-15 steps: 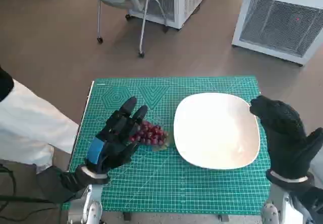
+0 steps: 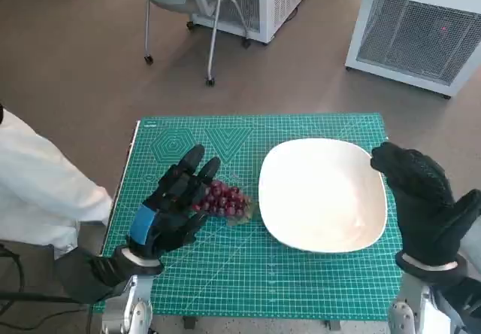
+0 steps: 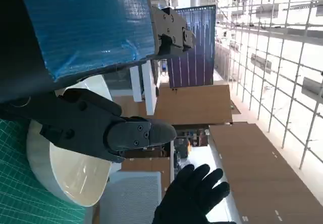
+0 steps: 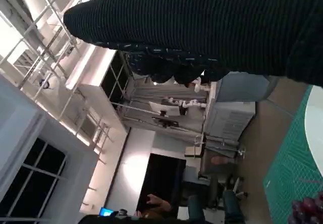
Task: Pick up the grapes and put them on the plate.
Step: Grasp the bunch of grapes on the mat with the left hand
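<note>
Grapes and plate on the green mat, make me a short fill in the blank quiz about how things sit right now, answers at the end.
1. The grapes lie on the green ____, not on the plate.
2. The white plate holds ____.
3. The hand beside the grapes is the ____ hand.
4. The right hand in the black glove is at the plate's ____ edge as the head view shows it.

Answers: mat; nothing; left; right

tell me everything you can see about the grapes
The grapes are a small bunch of dark red, glossy round berries lying on the green cutting mat, just beside the white plate and not on it. The left hand is held open well above the mat, overlapping the bunch in the head view; it does not touch or grip them. The right wrist view shows a few berries at its edge.
</note>
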{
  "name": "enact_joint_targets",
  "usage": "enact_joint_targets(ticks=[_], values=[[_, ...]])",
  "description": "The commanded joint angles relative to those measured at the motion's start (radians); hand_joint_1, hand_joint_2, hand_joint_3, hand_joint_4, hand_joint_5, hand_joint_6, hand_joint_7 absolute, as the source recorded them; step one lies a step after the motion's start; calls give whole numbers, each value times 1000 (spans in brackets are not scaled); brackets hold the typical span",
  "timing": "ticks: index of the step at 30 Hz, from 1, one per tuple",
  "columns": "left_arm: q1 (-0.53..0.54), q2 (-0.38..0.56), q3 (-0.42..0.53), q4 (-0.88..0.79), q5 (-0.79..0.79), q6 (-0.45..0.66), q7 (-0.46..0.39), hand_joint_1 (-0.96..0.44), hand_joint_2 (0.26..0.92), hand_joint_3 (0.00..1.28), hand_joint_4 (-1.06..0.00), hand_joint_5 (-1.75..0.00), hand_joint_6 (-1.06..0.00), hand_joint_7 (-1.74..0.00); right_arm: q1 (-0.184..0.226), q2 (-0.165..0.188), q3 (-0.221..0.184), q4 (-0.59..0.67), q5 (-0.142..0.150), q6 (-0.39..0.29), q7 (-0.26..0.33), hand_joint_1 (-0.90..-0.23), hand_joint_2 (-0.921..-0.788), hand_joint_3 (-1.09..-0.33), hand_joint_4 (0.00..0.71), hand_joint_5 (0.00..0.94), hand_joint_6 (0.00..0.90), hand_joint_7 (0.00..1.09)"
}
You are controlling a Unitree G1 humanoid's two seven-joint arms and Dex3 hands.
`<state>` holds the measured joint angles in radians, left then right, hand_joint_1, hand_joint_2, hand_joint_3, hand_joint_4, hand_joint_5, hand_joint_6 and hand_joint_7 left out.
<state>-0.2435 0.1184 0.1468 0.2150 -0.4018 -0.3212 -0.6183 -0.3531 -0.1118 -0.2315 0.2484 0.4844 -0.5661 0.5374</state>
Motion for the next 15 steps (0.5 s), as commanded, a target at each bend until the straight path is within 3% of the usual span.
enact_joint_targets(ticks=[1,15], values=[[0,9,-3,-5,1,1,-1,-492,921,338,-252,-2,-270,-24,5,-1,2,16,-8,2,8,-416,-921,-567,477,391,221,855],[9,5,-6,-16,12,-15,5,-486,921,337,-254,-2,-271,-24,11,0,0,15,-5,-5,10,-418,-921,-566,477,391,218,857]])
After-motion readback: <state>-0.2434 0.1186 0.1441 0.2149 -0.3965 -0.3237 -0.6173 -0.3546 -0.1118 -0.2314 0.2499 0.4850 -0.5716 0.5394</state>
